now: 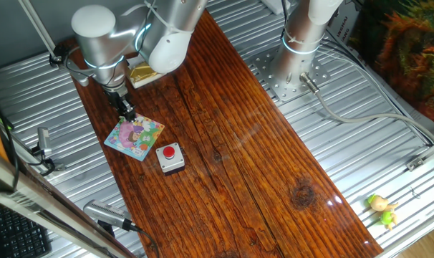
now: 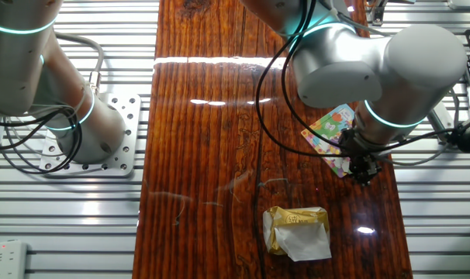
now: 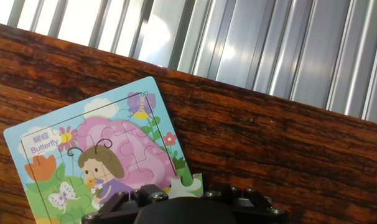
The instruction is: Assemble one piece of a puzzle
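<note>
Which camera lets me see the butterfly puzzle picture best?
The hand view: the puzzle looks largest there, with its drawing and the word Butterfly readable. One fixed view shows it small beside the gripper; in the other, the arm hides part.

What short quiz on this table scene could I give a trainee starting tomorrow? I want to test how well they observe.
1. True or false: the red button on the small grey box faces up.
2. Which lies nearest the gripper: A) the grey box, B) the colourful square cartoon puzzle board, C) the crumpled yellowish-gold box?
3. In the hand view, what English word is printed on the puzzle board?

Key: 1 true. 2 B. 3 Butterfly.
</note>
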`<state>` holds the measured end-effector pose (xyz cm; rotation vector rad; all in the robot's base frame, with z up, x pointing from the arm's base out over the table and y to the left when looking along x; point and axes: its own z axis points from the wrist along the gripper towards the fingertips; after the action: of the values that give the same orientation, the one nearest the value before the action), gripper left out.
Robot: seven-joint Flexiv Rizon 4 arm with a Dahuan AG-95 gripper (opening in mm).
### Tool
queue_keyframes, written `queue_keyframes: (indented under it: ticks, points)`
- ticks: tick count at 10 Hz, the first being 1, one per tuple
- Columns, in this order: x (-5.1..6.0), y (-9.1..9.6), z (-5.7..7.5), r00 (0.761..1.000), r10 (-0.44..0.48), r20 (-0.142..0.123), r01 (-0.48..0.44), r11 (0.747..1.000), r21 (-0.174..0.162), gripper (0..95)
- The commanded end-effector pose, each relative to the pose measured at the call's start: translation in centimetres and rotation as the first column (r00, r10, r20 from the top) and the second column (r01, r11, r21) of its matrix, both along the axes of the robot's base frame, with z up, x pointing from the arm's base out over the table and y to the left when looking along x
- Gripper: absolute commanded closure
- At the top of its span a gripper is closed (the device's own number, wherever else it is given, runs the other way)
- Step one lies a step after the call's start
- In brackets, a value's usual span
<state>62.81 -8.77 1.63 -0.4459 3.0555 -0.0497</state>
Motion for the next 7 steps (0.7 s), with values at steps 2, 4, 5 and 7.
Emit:
queue_keyframes:
  ticks: [2, 4, 5, 7]
  points:
    - [0.01, 0.01, 0.0, 1.0, 0.009, -0.004, -0.009, 1.0, 0.002, 38.0]
    - [0.01, 0.01, -0.06, 1.0, 0.017, -0.005, -0.017, 1.0, 0.008, 38.0]
    - [0.01, 0.0, -0.13, 1.0, 0.02, -0.005, -0.02, 1.0, 0.009, 38.0]
    - [0.02, 0.0, -0.22, 1.0, 0.026, -0.003, -0.026, 1.0, 0.012, 57.0]
